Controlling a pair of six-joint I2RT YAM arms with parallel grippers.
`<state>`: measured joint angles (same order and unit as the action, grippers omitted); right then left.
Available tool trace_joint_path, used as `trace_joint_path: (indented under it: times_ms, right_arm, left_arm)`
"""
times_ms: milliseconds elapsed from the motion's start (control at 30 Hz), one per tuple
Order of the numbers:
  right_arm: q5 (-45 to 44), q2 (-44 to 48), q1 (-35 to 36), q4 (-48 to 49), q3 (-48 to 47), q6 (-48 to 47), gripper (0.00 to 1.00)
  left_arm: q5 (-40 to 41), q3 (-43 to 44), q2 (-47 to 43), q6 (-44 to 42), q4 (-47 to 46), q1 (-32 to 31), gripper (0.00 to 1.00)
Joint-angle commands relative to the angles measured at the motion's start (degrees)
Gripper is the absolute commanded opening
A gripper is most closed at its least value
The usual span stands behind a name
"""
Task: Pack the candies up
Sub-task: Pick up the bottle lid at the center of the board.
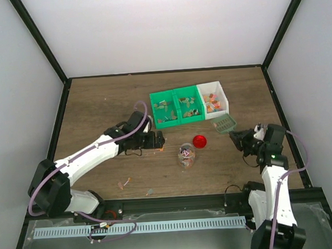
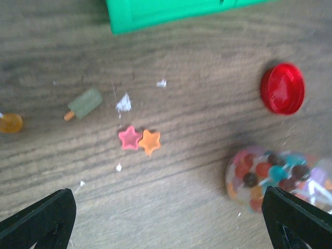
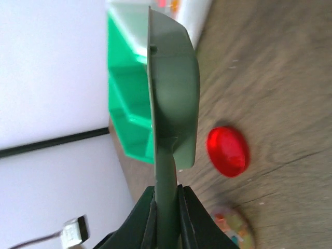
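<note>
**Packing under way, many candies not yet in the jar**

The candies (image 2: 259,171) are in three places. Some are inside the jar (image 1: 186,155) at mid-table, more lie in the green tray (image 1: 176,108) and the white bin (image 1: 215,98) behind it, and a few are loose on the wood. Of the loose ones, a pink star (image 2: 129,137) touches an orange star (image 2: 150,141). A green lolly-shaped candy (image 2: 83,104) lies flat with its long axis slanted, and its stick points lower left in the left wrist view. The red lid (image 1: 199,141) is off, beside the jar, so I judge much is left. The left gripper (image 2: 171,223) hangs wide open above the stars and holds nothing. The right gripper (image 3: 167,218) is clamped on the handle of the green scoop (image 3: 174,93)
</note>
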<state>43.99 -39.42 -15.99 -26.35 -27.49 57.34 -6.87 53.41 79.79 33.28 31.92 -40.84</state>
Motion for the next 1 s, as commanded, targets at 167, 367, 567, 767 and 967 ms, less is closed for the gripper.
trace_joint_path:
  times_ms: [167, 367, 567, 767, 967]
  right_arm:
    - [0.68, -6.63, -6.92, 15.01, 7.94, 2.55, 0.01]
    - [-3.62, -15.48, -7.08, 15.72, 5.89, -1.11, 0.09]
    - [-5.64, -21.37, -7.13, 13.54, 3.36, -6.01, 0.32]
    - [-12.24, -20.81, -7.13, 2.19, -4.34, -15.31, 0.75]
    - [-14.17, -21.62, -7.08, -5.45, -8.32, -18.54, 0.73]
  left_arm:
    - [12.39, 9.12, 3.39, 7.68, 2.66, 0.39, 1.0]
    - [10.02, 17.41, 14.19, 7.1, 5.91, 2.61, 1.0]
    - [11.79, 23.58, 22.82, 7.32, 7.25, 3.73, 1.0]
    - [16.0, 28.9, 29.03, 7.02, 7.77, 4.55, 1.0]
    - [15.99, 35.19, 35.44, 7.33, 8.81, 6.55, 1.0]
